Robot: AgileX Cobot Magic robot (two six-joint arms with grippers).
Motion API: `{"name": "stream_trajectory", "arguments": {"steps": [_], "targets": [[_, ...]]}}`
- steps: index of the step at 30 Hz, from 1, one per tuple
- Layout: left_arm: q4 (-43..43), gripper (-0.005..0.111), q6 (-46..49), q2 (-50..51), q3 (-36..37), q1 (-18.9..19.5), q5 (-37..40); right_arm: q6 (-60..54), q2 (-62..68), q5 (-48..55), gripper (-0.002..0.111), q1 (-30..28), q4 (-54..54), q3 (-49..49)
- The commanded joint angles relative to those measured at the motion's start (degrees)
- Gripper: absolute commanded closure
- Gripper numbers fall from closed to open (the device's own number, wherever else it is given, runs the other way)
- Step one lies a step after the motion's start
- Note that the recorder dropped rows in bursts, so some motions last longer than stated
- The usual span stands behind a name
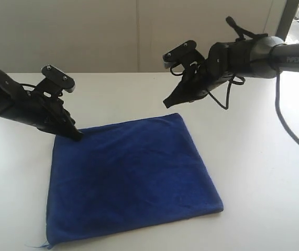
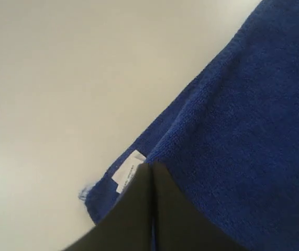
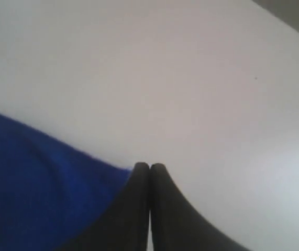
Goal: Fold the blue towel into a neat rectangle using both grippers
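The left wrist view shows a small white tag (image 2: 128, 170) sewn at the edge of the blue towel (image 1: 133, 178), its print too small to read; the exterior view does not show it. The towel lies flat on the white table (image 1: 254, 146). The left gripper (image 1: 76, 135), claws closed on the cloth, holds the towel's far left corner. The right gripper (image 1: 168, 102), claws together, hangs in the air near the far right corner, holding nothing. Only the exterior view shows the right arm (image 1: 254, 52) with its lettering "PIPER" (image 1: 295, 59)
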Motion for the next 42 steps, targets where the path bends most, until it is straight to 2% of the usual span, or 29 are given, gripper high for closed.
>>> {"name": "stream_trajectory", "arguments": {"steps": [1,3,6,25,42], "targets": [[-0.3,0.107,-0.7,2.6,0.1,0.2,-0.6,-9.1,-0.5,12.7,0.108,-0.1,8.2,0.2],[-0.3,0.107,-1.1,3.2,0.1,0.2,-0.6,-15.1,0.1,15.9,0.108,-0.1,14.5,0.9],[-0.3,0.107,-1.1,4.0,0.1,0.2,-1.1,-17.5,0.7,15.9,0.108,-0.1,18.3,2.0],[0.1,0.107,-1.1,6.9,0.1,0.2,-4.6,-18.5,2.4,16.9,0.108,-0.1,16.5,4.0],[0.6,0.107,-1.2,5.4,0.1,0.2,-2.3,-18.1,2.0,16.4,0.108,-0.1,15.0,3.9]]}}
